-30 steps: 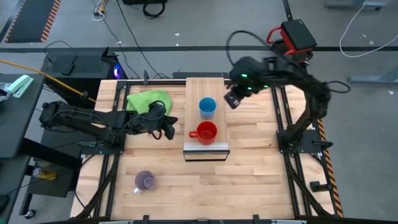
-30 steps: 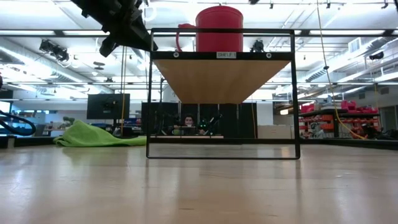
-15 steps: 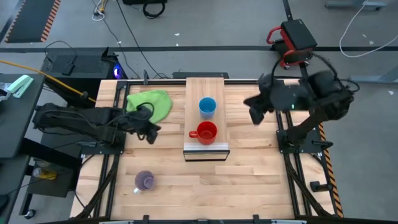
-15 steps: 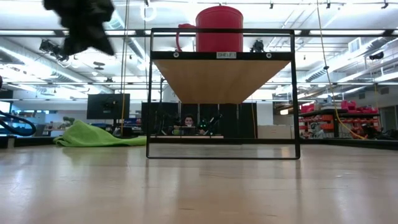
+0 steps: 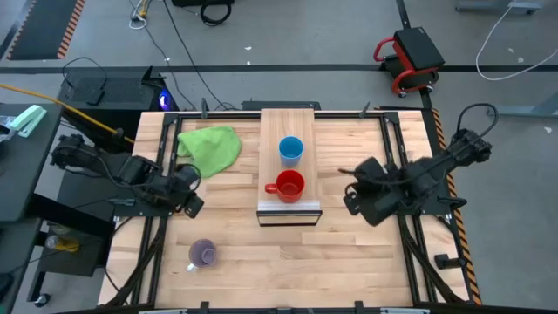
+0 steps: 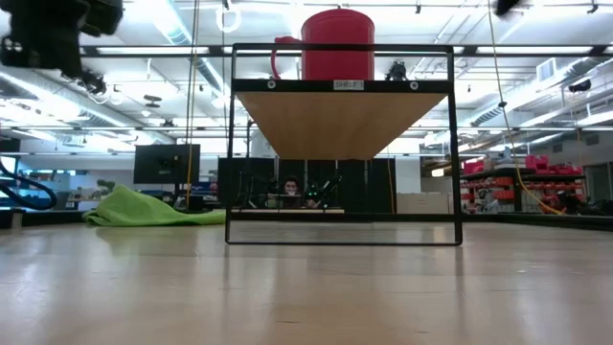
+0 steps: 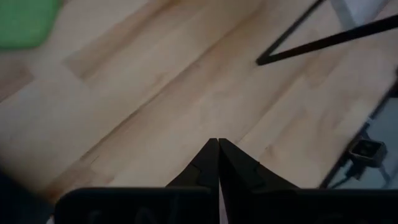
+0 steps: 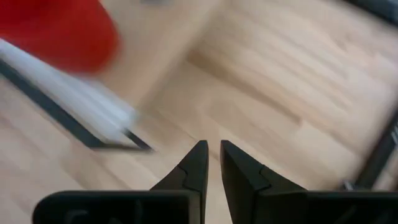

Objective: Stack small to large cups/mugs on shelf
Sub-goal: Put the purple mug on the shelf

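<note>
On the shelf (image 5: 289, 125) I see two of the cups. The light-blue cup (image 5: 290, 149) stands near the middle of the plank, and the red mug (image 5: 287, 185) stands just beside it toward 6 o'clock, close to the metal front edge. They are apart, not nested. The pale purple mug (image 5: 203, 254) is on the surface (image 5: 349, 262) at about 7 o'clock from the shelf, well apart from it. The green cloth (image 5: 210, 146) lies at 9 o'clock from the blue cup.

The left end effector (image 5: 187, 199) is at the left border of the surface, between the cloth and the purple mug. In the left wrist view its fingers (image 7: 208, 168) are pressed together and hold nothing. The right end effector (image 5: 353, 199) is at 3 o'clock from the red mug, near the shelf. In the right wrist view its fingers (image 8: 198, 165) are almost together, with only a thin gap, and they carry nothing.

I judge the stacking is not finished, because the purple mug is not yet on the shelf. The risk I see is with the red mug: it sits so near the front edge that a push from the right arm can tip it off. Also the purple mug is translucent, so I can misjudge its rim, and a clenched end effector coming down can knock it over.
</note>
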{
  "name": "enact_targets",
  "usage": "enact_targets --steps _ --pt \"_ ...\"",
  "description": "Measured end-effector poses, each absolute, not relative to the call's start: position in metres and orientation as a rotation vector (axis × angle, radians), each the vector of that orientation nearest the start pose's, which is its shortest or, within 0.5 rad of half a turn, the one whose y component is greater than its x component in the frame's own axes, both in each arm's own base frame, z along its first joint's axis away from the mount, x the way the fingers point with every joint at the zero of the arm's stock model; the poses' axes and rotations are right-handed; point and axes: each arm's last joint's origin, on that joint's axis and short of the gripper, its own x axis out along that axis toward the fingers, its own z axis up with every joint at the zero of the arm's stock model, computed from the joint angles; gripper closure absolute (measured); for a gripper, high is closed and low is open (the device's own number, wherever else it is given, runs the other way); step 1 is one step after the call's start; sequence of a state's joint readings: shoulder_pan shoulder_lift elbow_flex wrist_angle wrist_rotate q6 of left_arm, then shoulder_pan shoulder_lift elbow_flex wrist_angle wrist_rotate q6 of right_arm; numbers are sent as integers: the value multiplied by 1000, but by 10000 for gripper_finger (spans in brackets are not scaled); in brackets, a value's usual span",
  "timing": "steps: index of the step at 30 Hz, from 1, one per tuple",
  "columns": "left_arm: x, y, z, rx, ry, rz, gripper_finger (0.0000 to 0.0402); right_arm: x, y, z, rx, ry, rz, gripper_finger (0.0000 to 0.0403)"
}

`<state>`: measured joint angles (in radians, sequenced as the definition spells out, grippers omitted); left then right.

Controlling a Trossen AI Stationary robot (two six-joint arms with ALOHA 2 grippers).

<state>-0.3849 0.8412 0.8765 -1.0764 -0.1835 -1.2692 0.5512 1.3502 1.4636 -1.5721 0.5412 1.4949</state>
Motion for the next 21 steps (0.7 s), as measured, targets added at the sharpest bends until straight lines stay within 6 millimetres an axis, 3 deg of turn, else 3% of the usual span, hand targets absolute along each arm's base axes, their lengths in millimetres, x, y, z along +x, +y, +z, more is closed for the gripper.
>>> enact_targets --steps 8,15,21 --pt "136 -74 319 -880 1010 613 388 146 101 294 574 975 -885 353" --pt "153 -118 313 -884 1182 683 392 128 107 253 648 949 -744 353" --pt "154 -149 307 -1025 1164 720 376 119 108 241 666 943 -672 353"
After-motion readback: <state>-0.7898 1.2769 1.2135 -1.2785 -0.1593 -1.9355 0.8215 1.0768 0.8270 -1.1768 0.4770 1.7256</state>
